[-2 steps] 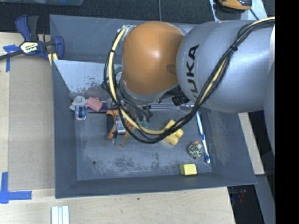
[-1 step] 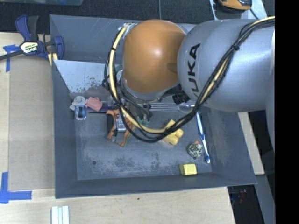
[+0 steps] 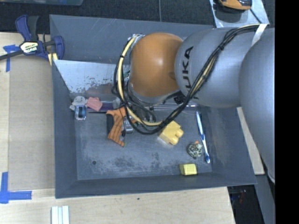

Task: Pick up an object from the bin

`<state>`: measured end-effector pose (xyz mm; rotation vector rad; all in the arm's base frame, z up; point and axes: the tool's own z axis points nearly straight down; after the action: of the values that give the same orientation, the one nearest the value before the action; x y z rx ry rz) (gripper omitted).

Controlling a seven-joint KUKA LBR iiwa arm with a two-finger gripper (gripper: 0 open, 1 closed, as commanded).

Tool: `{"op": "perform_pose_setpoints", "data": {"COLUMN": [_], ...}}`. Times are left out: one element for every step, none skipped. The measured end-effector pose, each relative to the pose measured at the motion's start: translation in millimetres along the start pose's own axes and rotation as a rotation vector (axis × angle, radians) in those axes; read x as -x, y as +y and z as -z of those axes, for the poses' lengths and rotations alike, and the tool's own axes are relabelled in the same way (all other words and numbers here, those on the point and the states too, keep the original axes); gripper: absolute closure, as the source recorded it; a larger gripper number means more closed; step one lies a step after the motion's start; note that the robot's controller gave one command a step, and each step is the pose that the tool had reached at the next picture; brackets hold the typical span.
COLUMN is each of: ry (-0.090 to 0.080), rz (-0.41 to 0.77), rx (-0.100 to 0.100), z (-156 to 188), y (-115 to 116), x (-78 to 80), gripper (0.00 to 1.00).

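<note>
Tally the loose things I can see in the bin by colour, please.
Yellow: 2, a chunky block and a small cube
Blue: 2, a thin stick and a small blue-white piece
Pink: 1, a lump
Orange: 1, a flat piece
Speckled: 1, a round ball
Purple: 1, a thing behind the orange piece
Total: 8 in sight; the arm may hide more.

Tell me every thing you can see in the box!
block: 1, yellow, middle of the floor
cube: 1, yellow, by the front wall
ball: 1, speckled, between block and cube
toothbrush: 1, blue and white, right side
lump: 1, pink, back left
toy: 1, blue and white, left of the lump
toy gun: 1, orange and black, below the cables
thing: 1, purple, behind the toy gun
bin: 1, grey
arm: 1, grey, from the right
cover: 1, orange, on the wrist
</note>
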<state>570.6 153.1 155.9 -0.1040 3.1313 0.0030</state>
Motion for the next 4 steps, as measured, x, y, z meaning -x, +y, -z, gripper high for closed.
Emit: {"op": "perform_pose_setpoints", "data": {"ry": [-0.003,-0.009,-0.008,-0.023], "rz": [-0.043,0.117,-0.007,0.087], "rx": [0.004,0.002,0.006,0.003], "z": [-89.2,-84.9,-84.6,-81.1], "y": [-40.5,-64.4,-41.6,-61.0], "x": [17.2,41.4,22.3,40.1], "gripper": [0.0,0.0,0.0,1.0]}}
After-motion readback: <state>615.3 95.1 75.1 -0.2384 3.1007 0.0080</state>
